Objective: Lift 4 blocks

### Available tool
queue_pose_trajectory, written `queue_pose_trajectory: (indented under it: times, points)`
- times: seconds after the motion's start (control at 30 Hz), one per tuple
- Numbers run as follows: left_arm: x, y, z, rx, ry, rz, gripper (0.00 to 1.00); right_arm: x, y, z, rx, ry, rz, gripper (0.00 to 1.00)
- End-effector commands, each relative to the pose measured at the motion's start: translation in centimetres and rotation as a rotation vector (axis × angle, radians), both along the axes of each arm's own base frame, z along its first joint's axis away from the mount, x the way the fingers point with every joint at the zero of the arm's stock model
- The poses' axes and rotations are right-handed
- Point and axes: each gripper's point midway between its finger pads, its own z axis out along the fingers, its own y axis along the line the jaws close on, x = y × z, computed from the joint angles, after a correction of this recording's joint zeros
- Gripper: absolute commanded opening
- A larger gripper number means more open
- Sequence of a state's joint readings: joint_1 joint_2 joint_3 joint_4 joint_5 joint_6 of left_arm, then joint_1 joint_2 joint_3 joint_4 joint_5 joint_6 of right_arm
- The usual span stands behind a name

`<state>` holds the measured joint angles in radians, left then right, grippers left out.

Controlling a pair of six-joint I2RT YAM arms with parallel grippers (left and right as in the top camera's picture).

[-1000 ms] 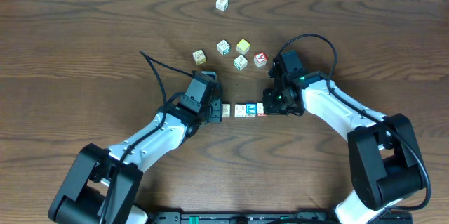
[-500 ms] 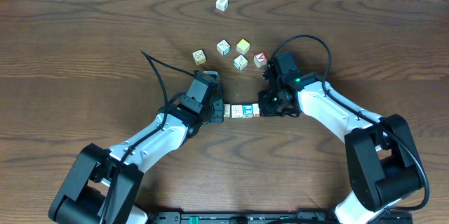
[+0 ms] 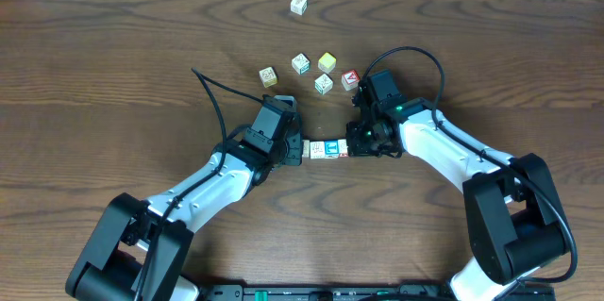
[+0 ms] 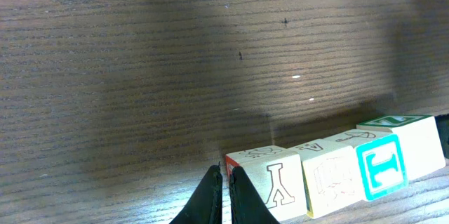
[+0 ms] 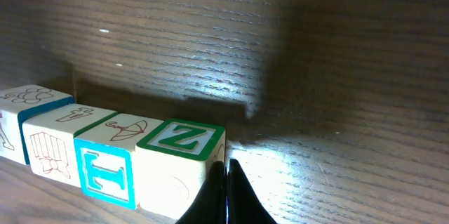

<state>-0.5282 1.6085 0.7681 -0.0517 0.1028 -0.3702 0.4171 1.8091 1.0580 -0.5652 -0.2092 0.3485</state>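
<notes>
A: Where's the row of four blocks (image 3: 326, 149)?
B: Middle of the table (image 3: 113, 75), end to end, faces touching, squeezed between both arms.
A: Left gripper (image 4: 224, 180)?
B: Fingers together, nothing between them. Tips butt against the end block (image 4: 270, 182), the one with a black letter.
A: Right gripper (image 5: 226, 171)?
B: Fingers pressed together too, tips against the side of the green Z block (image 5: 181, 147). The blue T block (image 5: 105, 166) is next to it.
A: Row off the wood?
B: No.
A: Anything else?
B: Six loose cubes (image 3: 324, 83) beyond the row.
</notes>
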Motion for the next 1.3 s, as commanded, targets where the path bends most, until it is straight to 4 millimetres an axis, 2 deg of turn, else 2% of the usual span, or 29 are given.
queue_pose_trajectory:
  times: [0.0,0.17,0.47,0.67,0.77,1.27]
  points:
    - [-0.4,0.2,-0.5,0.009,0.021,0.007,0.08,-0.3,0.2,-0.3,-0.003,0.007,0.014,0.01]
    - [-0.7,1.2,-1.0,0.057,0.033,0.030,0.08,-0.2,0.2,-0.3,-0.007,0.006,0.013,0.01]
    - [-0.7,1.3,-1.2,0.062,0.036,0.032,0.07,-0.2,0.2,-0.3,-0.006,0.006,0.013,0.01]
    - [-1.1,1.5,-3.2,0.069,0.097,0.070,0.07,-0.3,0.2,-0.3,-0.006,0.006,0.013,0.01]
    - [-1.1,1.2,-3.6,0.059,0.102,0.062,0.07,-0.2,0.2,-0.3,-0.006,0.005,0.013,0.01]
    - [-0.8,0.5,-3.3,0.023,0.093,0.045,0.07,0.7,0.6,-0.1,0.012,-0.035,0.013,0.01]
